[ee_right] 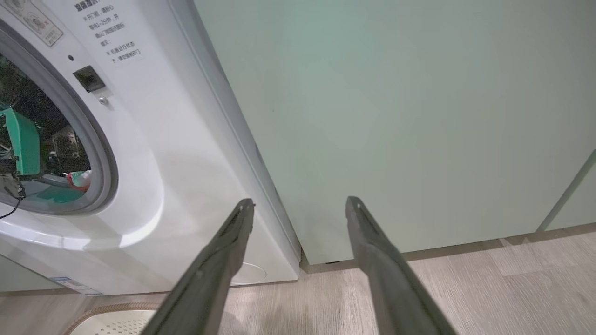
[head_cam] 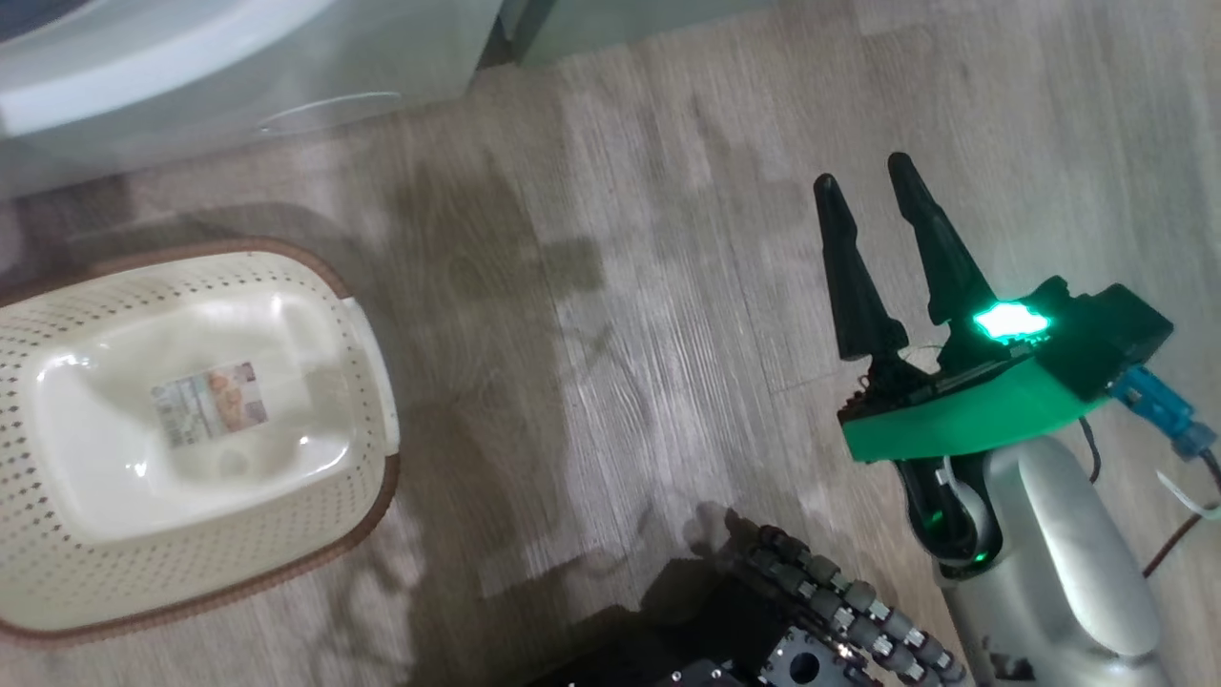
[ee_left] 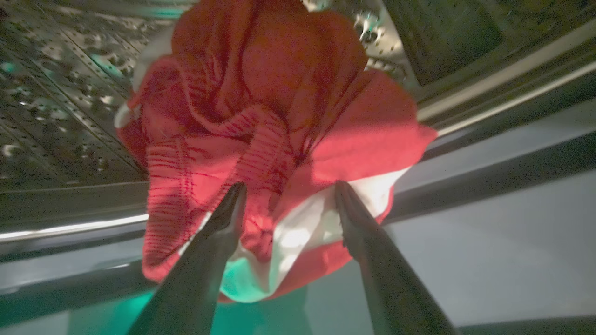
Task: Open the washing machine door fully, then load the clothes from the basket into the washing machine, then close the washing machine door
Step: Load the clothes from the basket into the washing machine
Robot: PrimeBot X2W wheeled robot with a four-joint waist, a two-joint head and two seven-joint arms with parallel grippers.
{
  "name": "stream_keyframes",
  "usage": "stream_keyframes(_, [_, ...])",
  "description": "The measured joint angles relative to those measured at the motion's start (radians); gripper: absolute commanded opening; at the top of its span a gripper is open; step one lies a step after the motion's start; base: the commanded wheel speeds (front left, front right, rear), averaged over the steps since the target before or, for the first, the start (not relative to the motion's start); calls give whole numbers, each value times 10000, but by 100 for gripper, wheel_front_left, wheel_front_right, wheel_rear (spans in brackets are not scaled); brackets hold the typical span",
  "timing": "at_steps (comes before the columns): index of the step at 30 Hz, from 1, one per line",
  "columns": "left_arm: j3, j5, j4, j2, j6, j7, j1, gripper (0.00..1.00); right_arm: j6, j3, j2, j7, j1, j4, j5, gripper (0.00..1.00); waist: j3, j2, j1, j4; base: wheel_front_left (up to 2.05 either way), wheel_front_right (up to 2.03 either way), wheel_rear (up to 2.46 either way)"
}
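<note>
Clothes (ee_left: 260,139), red and white, are lying bunched at the mouth of the washing machine (ee_right: 177,153), seemingly partly over its lip; we are risking pinched fabric on closing. We are holding our left gripper (ee_left: 288,184) inside the washing machine, jaws wide, gripping nothing. Our right gripper (head_cam: 863,172) is hovering outside it, also wide.
</note>
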Motion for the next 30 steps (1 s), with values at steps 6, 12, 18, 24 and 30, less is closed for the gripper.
stream_keyframes(6, [-82, -2, -31, 422, 59, 1567, -288, 76, 0, 38, 0, 0, -89, -46, 209, 100, 250, 0, -1, -266, 0, 0, 0])
stream_keyframes(12, [-314, 119, -405, 757, 274, 2376, -457, 0, 0, 117, 0, 0, -91, -125, 366, 100, 388, 0, -1, -420, 0, 0, 0])
stream_keyframes(18, [-353, 537, -934, 1208, 581, 1944, -543, 0, 0, 157, 2, 0, -94, -167, 495, 100, 584, 0, 0, -531, 0, 0, 0])
stream_keyframes(24, [-345, 1206, -1198, 1574, 982, 46, -1439, 0, 0, 280, 4, 0, -144, -232, 633, 100, 865, 0, 0, -740, 0, 0, 0])
stream_keyframes(30, [-167, 1465, -909, 1946, 1137, -1484, -2086, 0, 0, 368, 8, 0, -267, -330, 719, 100, 1245, 0, 0, -1102, 0, 0, 0])
